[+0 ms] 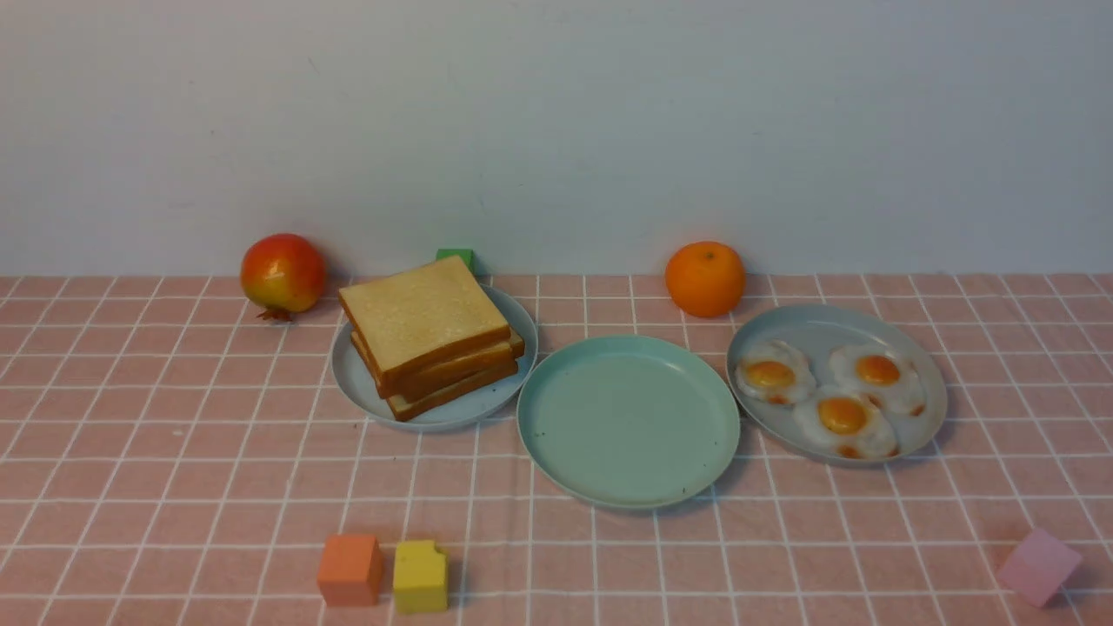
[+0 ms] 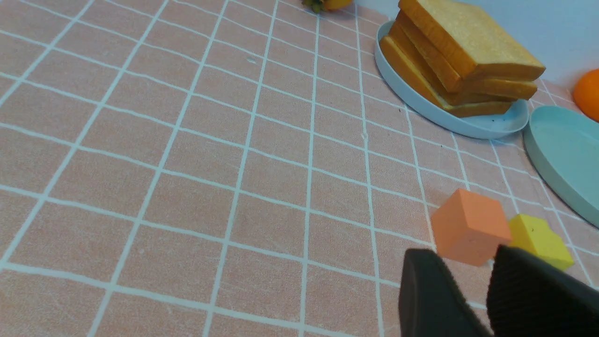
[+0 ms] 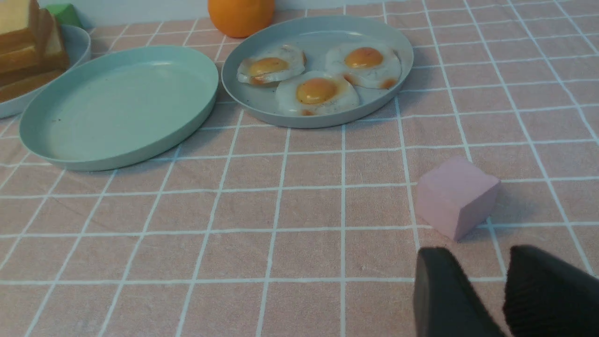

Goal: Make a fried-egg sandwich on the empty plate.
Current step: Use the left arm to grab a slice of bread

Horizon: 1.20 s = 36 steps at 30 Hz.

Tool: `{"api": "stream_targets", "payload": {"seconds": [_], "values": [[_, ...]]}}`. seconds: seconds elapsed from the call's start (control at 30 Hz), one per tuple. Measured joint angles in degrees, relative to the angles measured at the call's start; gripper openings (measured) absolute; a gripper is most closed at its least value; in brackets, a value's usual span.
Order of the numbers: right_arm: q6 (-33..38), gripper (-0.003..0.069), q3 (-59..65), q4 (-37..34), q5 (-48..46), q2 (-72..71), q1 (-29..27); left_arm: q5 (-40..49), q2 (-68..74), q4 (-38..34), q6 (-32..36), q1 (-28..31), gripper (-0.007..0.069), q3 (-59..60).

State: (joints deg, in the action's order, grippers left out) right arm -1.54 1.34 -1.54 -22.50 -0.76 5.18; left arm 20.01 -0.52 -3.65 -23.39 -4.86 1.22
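The empty plate [image 1: 628, 421], mint-green, sits mid-table with nothing on it; it also shows in both wrist views [image 2: 564, 154] [image 3: 119, 105]. A stack of toast slices [image 1: 429, 335] [image 2: 461, 61] rests on a pale plate [image 1: 365, 391] to its left. Three fried eggs [image 1: 842, 416] [image 3: 316, 91] lie on another pale plate [image 1: 930, 382] to its right. No fried-egg sandwich is in view. My left gripper [image 2: 463, 255] hovers open and empty over the cloth near two cubes. My right gripper [image 3: 477, 255] is open and empty near a pink cube. Neither gripper shows in the front view.
An orange cube [image 1: 349, 569] and a yellow cube [image 1: 420, 576] stand near the front left, a pink cube [image 1: 1038, 566] at the front right. A pomegranate [image 1: 283, 274], a green block [image 1: 456, 256] and an orange [image 1: 705, 278] stand along the back wall.
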Motion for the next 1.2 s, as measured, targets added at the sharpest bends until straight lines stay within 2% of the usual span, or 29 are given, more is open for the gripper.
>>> {"api": "stream_targets", "payload": {"seconds": [0.83,1.0,1.1,1.2], "values": [[0.00,0.0239,0.00,0.00,0.00,0.00,0.00,-0.89,0.00,-0.15,-0.07,0.00,0.0239,0.00],[0.00,0.0239,0.00,0.00,0.00,0.00,0.00,-5.98,0.00,-10.25,-5.47,0.00,0.0239,0.44],[0.00,0.0239,0.00,0.00,0.00,0.00,0.00,-11.55,0.00,-20.75,-9.34,0.00,0.0239,0.50],[0.00,0.0239,0.00,0.00,0.00,0.00,0.00,-15.22,0.00,-24.73,-9.67,0.00,0.0239,0.50]]}}
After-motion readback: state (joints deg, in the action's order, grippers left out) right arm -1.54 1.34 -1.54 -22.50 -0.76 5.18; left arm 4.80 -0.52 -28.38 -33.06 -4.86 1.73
